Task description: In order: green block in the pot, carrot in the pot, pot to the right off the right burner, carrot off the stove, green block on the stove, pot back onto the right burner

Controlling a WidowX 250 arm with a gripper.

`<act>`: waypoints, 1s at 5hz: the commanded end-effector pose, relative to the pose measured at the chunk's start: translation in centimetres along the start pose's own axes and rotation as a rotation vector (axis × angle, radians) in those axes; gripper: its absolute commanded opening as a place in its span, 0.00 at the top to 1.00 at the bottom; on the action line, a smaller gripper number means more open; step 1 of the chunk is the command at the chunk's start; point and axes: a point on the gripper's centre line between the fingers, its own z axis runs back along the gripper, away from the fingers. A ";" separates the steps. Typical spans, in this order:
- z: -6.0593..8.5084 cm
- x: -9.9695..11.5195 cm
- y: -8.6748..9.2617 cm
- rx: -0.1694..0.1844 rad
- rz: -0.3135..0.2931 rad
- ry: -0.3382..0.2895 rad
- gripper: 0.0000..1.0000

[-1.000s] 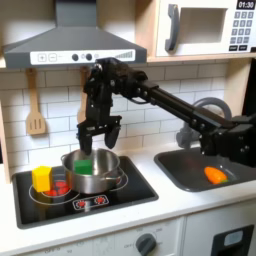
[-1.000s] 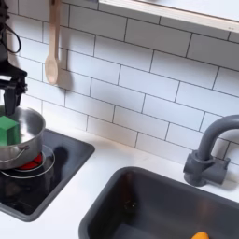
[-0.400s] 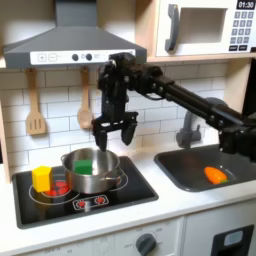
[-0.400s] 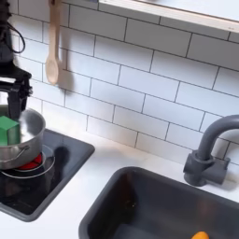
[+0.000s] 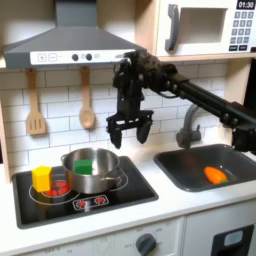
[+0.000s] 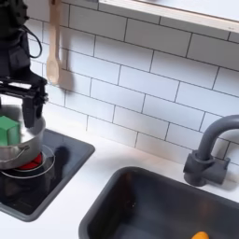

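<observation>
1. The green block (image 5: 83, 167) lies inside the pot (image 5: 95, 172) in both exterior views, toward the wall at the first exterior view's nine o'clock.
2. The pot sits on the stove (image 5: 135, 190), over the right burner (image 5: 117, 184); part of the burner's red ring shows at the pot's four o'clock in the second exterior view.
3. The carrot (image 5: 215, 175) rests on the floor of the sink (image 5: 180, 165), well apart from the pot at its three o'clock in the first exterior view; the second exterior view catches an orange tip (image 6: 199, 235) at the bottom edge.
4. The tool (image 5: 130, 134) hangs in the air above the counter (image 5: 150, 215), between pot and sink, at about the pot's one o'clock in the first exterior view. Its two fingers (image 5: 116, 136) point down, spread apart, holding nothing.
5. A yellow block (image 5: 41, 178) sits just beside the pot at its nine o'clock.
6. A wooden spoon (image 5: 87, 112) and a spatula (image 5: 35, 120) hang on the tiled wall; a dark faucet (image 6: 207, 154) rises behind the sink.
</observation>
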 end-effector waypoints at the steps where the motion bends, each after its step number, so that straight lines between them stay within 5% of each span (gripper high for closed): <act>1: 0.2 -1.7 -3.1 -0.035 -0.049 0.017 0.00; 5: 1.1 -5.4 -7.9 -0.065 -0.171 0.018 0.00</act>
